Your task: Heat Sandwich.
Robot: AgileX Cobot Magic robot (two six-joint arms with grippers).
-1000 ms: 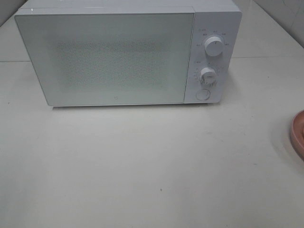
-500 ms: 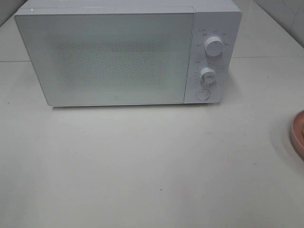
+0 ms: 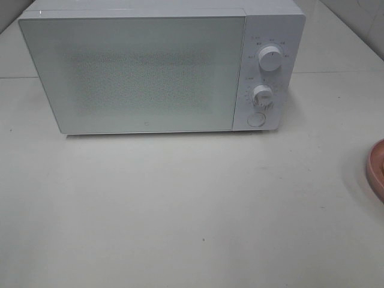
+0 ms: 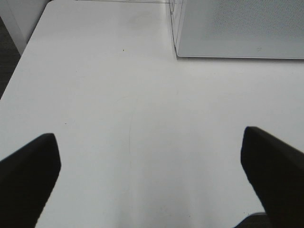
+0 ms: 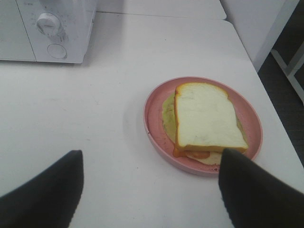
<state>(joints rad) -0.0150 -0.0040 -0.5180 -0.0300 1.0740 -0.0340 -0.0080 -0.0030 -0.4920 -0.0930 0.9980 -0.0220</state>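
The sandwich (image 5: 205, 118), white bread with a tan crust and pale green filling at its edges, lies on a round pink plate (image 5: 154, 124) in the right wrist view. My right gripper (image 5: 152, 190) hovers open just short of the plate, holding nothing. In the exterior high view only the plate's rim (image 3: 377, 169) shows at the right edge, and neither gripper appears. A white microwave (image 3: 162, 66) stands at the back with its door shut. My left gripper (image 4: 149, 180) is open over bare table, the microwave's corner (image 4: 237, 28) ahead of it.
The microwave's panel carries two dials (image 3: 271, 60) and a round button (image 3: 256, 119). The white table (image 3: 180, 210) stretches in front of it. The table's edge (image 5: 266, 90) runs close beside the plate, with dark floor beyond.
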